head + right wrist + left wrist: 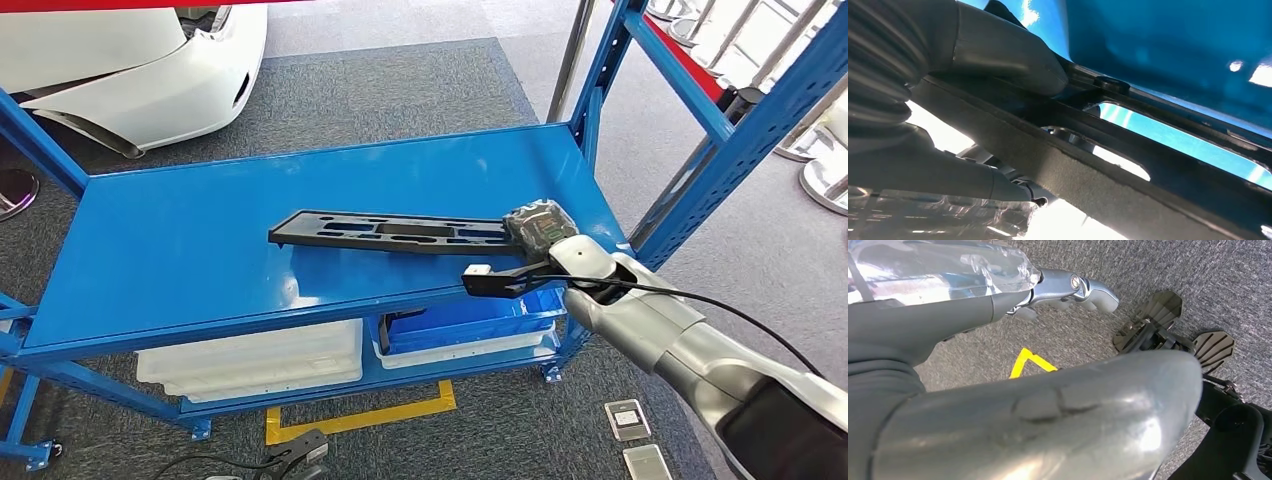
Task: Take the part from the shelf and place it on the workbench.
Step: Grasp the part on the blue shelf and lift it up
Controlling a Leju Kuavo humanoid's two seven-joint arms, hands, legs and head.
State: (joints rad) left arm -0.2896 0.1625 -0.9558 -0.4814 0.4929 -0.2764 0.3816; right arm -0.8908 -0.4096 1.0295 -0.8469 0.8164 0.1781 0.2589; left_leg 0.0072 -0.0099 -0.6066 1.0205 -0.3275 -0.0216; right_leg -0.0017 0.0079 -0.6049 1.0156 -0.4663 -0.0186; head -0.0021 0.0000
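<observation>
My right hand grips the near end of the long black slotted part, thumb on one face and fingers under the other. The part lies across the blue shelf, stretching away to my left. My left hand hangs over grey carpet, fingers curled in and holding nothing.

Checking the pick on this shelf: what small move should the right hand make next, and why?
Probably lift straight up a little. The right hand already grips one end of the black part, thumb on top, while the far end seems to rest on the blue shelf; clearing it comes first.
</observation>
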